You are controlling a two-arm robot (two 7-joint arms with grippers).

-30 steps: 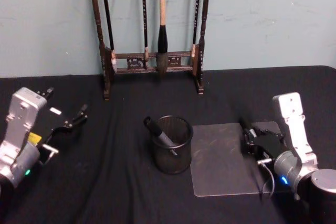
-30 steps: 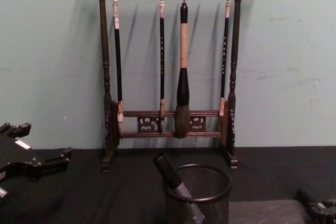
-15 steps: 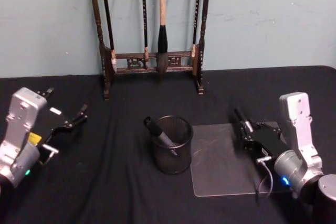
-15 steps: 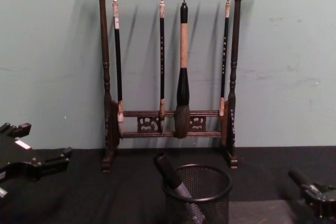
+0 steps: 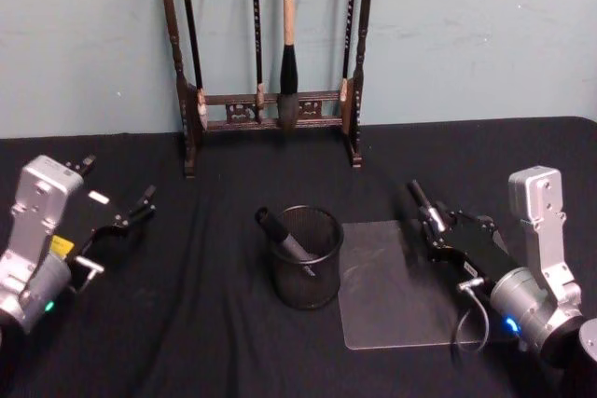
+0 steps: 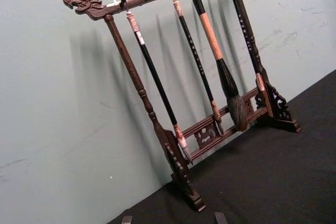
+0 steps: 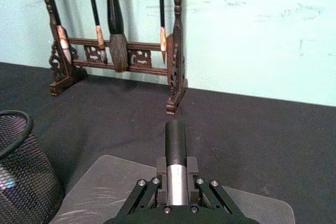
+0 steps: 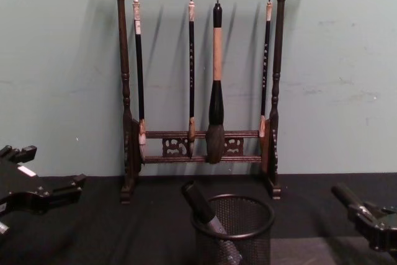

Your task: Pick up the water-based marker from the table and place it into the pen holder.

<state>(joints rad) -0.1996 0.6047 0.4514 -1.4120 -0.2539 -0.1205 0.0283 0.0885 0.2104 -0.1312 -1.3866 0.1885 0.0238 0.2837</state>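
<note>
Lifting the water-based marker off the bench: the right hand is higher and farther forward than a second ago. Then it sat low over the right edge of the clear mat. Now it hangs above the mat's far right corner. In the chest view the marker has climbed from the bottom right corner and shows clear of the bench, cap end tilted up and to the left. Nothing else has shifted.

Meaning for the task: the pick looks done and the carry is starting. The drop into the pen holder is not yet made. The holder stands just left of the mat, apart from the hand, so a move to the left and a tilt toward upright are probably needed next.

Right hand: fingers pressed together on the marker's silver barrel, seen plainly in the right wrist view, with the black cap sticking out ahead of the fingers. It touches nothing else.

The pen holder already has a second marker leaning on its left rim, so the free room is likely on the right side of the cup.

Left hand: parked at the left of the bench, fingers spread, holding nothing, same place as before. The brush rack stands at the back by the wall, well clear of the carry.
</note>
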